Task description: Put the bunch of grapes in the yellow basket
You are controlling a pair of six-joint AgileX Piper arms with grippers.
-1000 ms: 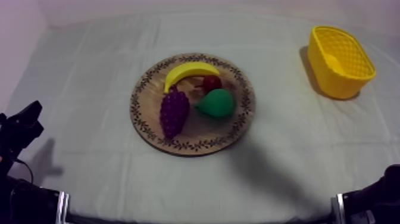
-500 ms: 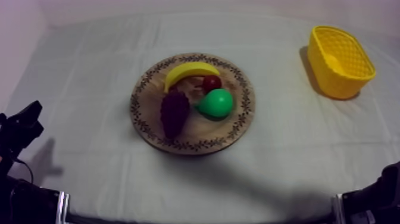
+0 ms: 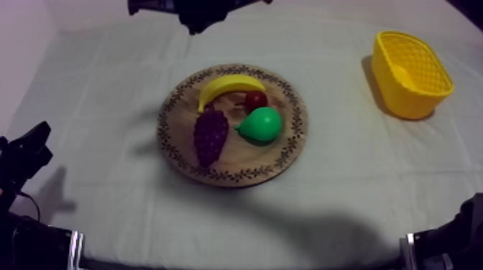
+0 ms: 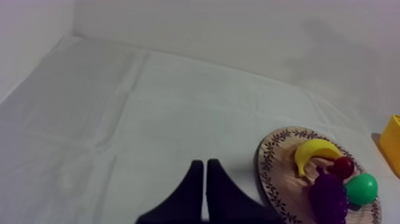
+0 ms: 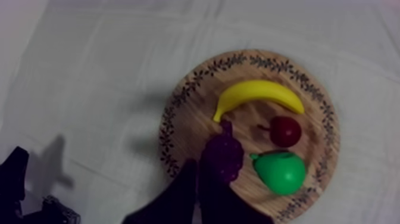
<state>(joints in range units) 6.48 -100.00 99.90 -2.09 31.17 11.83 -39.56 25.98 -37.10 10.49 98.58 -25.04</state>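
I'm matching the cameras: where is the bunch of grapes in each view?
Top view: bunch of grapes on the wooden board's left side, beside the pear.
Left wrist view: grapes beside the pear, on the board.
Right wrist view: grapes just past the right gripper's tips.
Shared landmark: the banana.

I count one round wooden board (image 3: 287,154) and one yellow basket (image 3: 402,93). The toy fruit comes to four pieces, no two alike: one banana (image 3: 226,86), one green pear (image 3: 261,124), one purple bunch of grapes (image 3: 210,135) and one small red fruit (image 3: 256,99).
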